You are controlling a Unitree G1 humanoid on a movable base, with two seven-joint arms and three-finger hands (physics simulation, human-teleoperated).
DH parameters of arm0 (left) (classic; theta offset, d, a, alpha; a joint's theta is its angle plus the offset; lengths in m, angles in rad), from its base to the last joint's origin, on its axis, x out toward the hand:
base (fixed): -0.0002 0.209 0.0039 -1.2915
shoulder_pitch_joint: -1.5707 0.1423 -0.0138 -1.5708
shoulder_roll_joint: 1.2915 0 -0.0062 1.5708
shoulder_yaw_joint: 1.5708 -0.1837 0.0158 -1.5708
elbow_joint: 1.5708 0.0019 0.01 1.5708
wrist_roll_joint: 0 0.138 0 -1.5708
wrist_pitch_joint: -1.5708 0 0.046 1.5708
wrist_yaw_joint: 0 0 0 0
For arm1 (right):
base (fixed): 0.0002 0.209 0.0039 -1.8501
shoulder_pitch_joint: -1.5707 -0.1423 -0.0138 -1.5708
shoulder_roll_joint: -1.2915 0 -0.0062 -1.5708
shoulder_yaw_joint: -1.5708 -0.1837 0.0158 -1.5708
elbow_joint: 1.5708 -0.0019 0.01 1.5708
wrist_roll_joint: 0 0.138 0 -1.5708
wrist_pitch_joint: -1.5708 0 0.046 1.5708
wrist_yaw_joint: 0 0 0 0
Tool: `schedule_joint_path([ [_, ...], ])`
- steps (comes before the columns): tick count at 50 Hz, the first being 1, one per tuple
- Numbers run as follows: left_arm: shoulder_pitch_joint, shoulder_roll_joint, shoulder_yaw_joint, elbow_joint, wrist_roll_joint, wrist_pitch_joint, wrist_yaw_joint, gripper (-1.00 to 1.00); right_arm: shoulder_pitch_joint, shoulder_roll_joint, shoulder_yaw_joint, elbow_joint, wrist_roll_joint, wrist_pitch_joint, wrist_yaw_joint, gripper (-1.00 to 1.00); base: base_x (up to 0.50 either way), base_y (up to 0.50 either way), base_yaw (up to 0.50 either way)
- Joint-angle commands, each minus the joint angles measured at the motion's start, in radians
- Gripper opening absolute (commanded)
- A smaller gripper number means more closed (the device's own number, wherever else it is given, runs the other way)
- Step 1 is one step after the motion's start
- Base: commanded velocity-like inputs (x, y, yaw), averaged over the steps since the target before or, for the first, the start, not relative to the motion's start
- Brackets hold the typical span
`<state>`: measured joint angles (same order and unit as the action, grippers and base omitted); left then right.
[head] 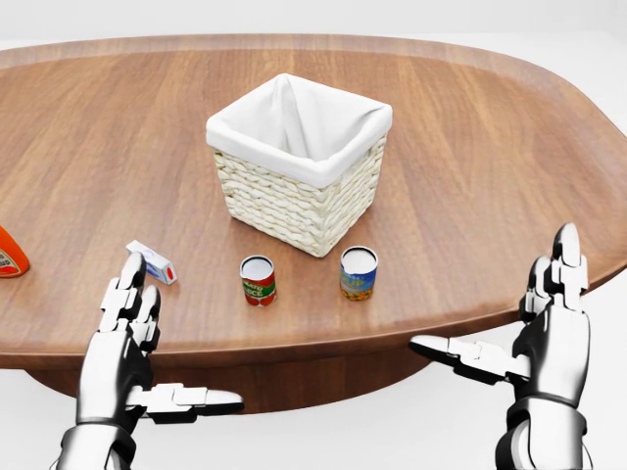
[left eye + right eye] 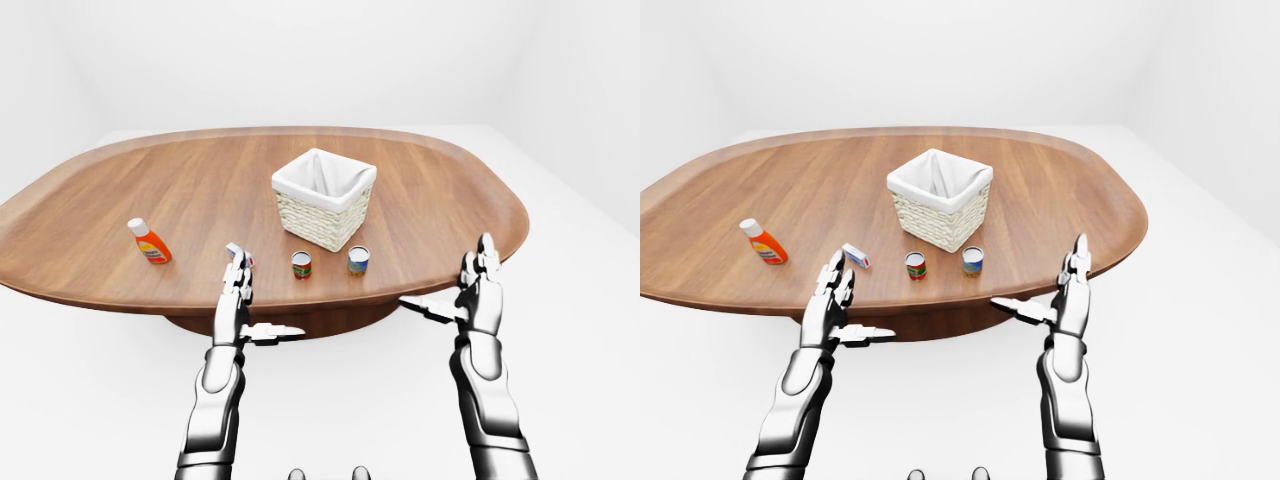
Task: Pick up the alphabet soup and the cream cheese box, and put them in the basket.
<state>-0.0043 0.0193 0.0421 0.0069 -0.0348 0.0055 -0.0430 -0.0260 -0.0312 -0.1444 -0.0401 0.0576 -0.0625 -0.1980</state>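
White walls and a white floor surround an oval wooden tabletop [image 2: 200,190] with a raised rim. Near its middle stands a woven basket [image 1: 299,201] lined with white cloth, open at the top and holding nothing that can be seen.

In the head view, two cans stand upright just below the basket, apart from it and from each other. The left one, the tomato sauce [image 1: 258,280], has a red label with a green band; the right one, the alphabet soup [image 1: 359,273], has a blue and yellow label. Left of the tomato sauce lies the cream cheese box [image 1: 152,261], small, white and blue, flat on the wood and turned at an angle. An orange bottle [image 2: 149,241] with a white cap lies further left, well apart from the rest; the head view shows only its edge.

The left hand [image 1: 127,338] hovers over the tabletop's near edge, its fingers [image 1: 132,279] straight and spread, thumb pointing right, holding nothing. Its fingertips sit just below the cream cheese box in the head view; whether they touch it cannot be told. The right hand [image 1: 549,338] is raised off the tabletop's lower right edge, fingers likewise extended and empty, thumb pointing left toward the cans, well apart from both.
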Motion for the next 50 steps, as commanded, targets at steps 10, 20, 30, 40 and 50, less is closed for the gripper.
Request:
schedule_joint_path([
  [10,0.001,0.002,0.005,-0.004,-0.008,0.004,-0.002,1.00,0.008,-0.022,-0.116,-0.056,0.020,-0.025,-0.261,1.00,0.00,0.00,0.00],
  [20,-0.002,0.004,0.007,0.013,-0.005,-0.009,-0.005,1.00,0.041,-0.021,-0.165,-0.109,0.004,-0.025,-0.326,1.00,0.00,0.00,0.00],
  [30,0.002,0.003,0.005,0.002,-0.004,-0.001,-0.004,1.00,0.049,-0.021,-0.189,-0.122,0.011,-0.025,-0.326,1.00,0.00,0.00,0.00],
  [40,-0.005,0.003,0.007,0.018,-0.003,-0.008,0.000,1.00,0.049,-0.025,-0.218,-0.112,-0.034,-0.025,-0.326,1.00,0.00,0.00,0.00],
  [50,-0.007,0.003,0.008,0.022,-0.009,-0.006,-0.001,1.00,0.047,-0.028,-0.228,-0.113,-0.045,-0.025,-0.326,1.00,0.00,0.00,0.00],
])
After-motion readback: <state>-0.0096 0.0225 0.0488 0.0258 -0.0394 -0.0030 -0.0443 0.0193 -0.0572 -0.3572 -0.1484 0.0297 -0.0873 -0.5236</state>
